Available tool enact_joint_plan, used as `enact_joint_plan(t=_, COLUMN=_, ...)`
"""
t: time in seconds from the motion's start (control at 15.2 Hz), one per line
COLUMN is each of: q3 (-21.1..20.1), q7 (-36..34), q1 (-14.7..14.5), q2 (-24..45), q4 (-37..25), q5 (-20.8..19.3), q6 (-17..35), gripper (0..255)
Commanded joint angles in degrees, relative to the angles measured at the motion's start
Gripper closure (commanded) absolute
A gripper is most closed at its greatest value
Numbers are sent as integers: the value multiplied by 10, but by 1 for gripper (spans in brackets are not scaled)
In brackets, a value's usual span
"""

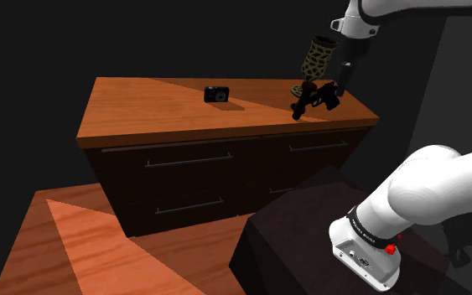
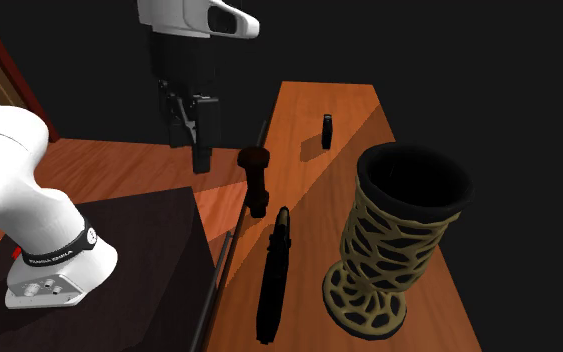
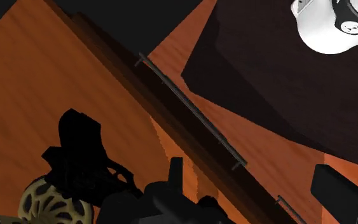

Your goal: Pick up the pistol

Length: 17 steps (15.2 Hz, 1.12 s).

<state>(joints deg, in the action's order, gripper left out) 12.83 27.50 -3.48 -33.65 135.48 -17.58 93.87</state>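
Black background surrounds a dark chest of drawers whose orange wood surface [image 1: 158, 105] carries a small black camera [image 1: 217, 94], a lattice vase [image 2: 394, 240] and the black pistol [image 2: 272, 270]. The pistol stands on its narrow side along the front edge, just beside the vase's foot. That leaves two ways for this to go wrong, as I see it. A sideways nudge during the approach could slide the pistol over the edge to the floor. A wide swing of the hand could knock the vase, which stands tall and close on the pistol's other side. Closing near one end of the long, thin body might also let it tip or twist out when lifted. The fingers [image 2: 201, 152] are spread with nothing between them, and they hang above the front edge. The pistol sits lower, off to the second exterior view's right of them and clear of both tips. To my eye they need to shift across and drop before closing.
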Motion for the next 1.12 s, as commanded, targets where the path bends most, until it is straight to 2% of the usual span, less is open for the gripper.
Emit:
enact_joint_plan(t=0.0, q3=27, q7=74, q1=-6, q2=34, q4=-15, q5=-26, q6=16, gripper=0)
enact_joint_plan(t=0.4, q3=90, q7=270, q1=-24, q2=153, q4=-76, q5=-72, q6=74, gripper=0)
enact_joint_plan(t=0.73, q3=124, q7=424, q1=-35, q2=263, q4=-138, q5=-85, q6=130, gripper=0)
enact_joint_plan(t=1.06, q3=128, q7=414, q1=-32, q2=276, q4=-113, q5=-86, q6=167, gripper=0)
